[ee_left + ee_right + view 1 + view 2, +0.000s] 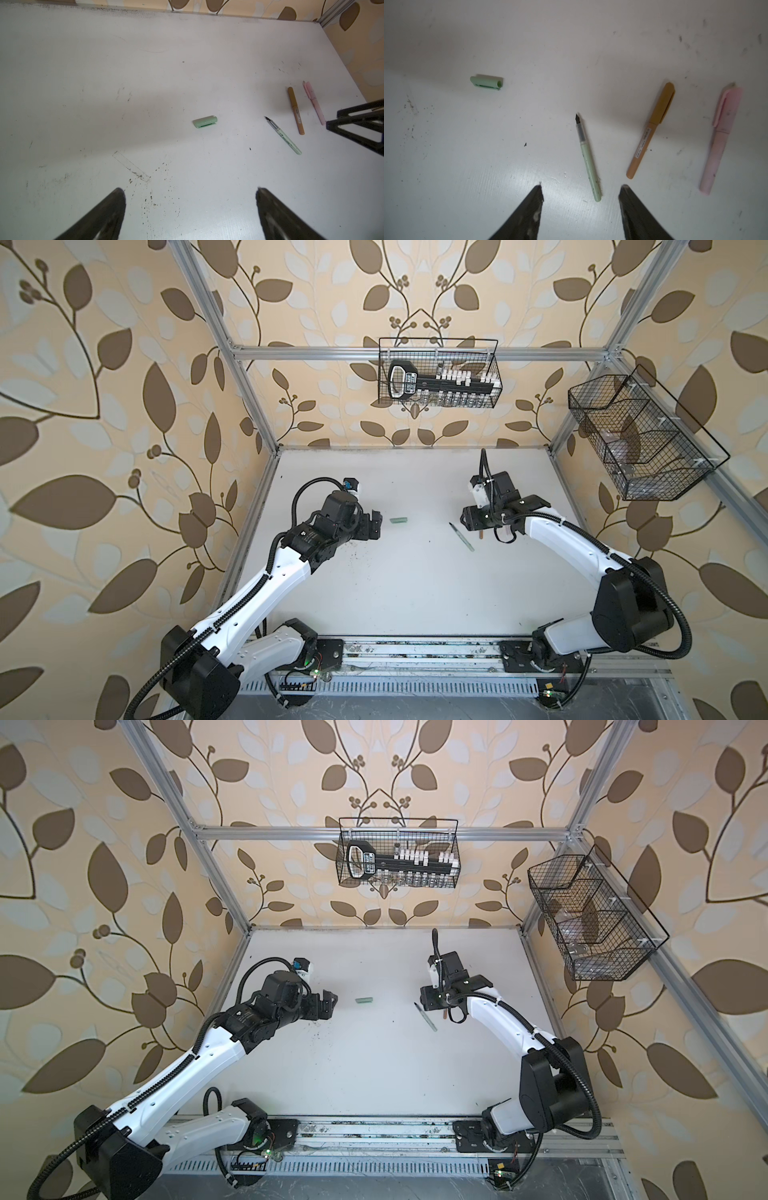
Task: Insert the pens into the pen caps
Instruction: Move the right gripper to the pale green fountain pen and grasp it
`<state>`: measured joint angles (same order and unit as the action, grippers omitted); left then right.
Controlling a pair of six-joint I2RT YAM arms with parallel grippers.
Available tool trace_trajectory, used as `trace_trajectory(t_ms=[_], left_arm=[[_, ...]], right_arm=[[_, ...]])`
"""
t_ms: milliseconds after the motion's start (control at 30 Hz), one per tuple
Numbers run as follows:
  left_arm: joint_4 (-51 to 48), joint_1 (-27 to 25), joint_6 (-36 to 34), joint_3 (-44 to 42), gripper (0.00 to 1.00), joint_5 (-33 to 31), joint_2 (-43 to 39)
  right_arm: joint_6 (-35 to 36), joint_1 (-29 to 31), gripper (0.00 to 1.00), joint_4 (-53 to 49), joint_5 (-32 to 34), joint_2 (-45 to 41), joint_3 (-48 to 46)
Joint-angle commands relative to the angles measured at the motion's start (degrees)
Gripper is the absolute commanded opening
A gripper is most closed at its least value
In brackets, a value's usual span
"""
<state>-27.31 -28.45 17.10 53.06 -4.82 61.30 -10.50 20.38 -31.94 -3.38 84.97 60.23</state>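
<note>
An uncapped pale green pen (588,160) with a dark tip lies on the white table (415,593), right of centre in both top views (462,537) (426,1017). Its green cap (486,82) lies apart to the left (399,521). Beside the green pen lie a tan-brown pen (650,133) and a pink pen (720,141), each with its cap on. My right gripper (581,187) hovers open, and the green pen's rear end lies on the table between its fingertips. My left gripper (189,190) is wide open and empty, short of the green cap (205,122).
A wire basket (440,373) holding a black tool and white parts hangs on the back rail. A second wire basket (640,439) hangs on the right frame. Aluminium posts edge the table. Dark specks mark the surface near the left gripper.
</note>
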Motion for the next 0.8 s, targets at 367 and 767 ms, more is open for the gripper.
trace_trajectory(t_ms=[367, 767], left_arm=[[-2.1, -0.1, 2.4, -1.3, 0.99, -2.1, -3.5], [-2.8, -0.2, 1.6, -0.8, 0.99, -2.8, -3.8]], right_arm=[[2.5, 1.7, 0.62, 0.4, -0.5, 10.8, -0.1], [1.4, 0.2, 0.5, 2.3, -2.3, 15.4, -1.6]])
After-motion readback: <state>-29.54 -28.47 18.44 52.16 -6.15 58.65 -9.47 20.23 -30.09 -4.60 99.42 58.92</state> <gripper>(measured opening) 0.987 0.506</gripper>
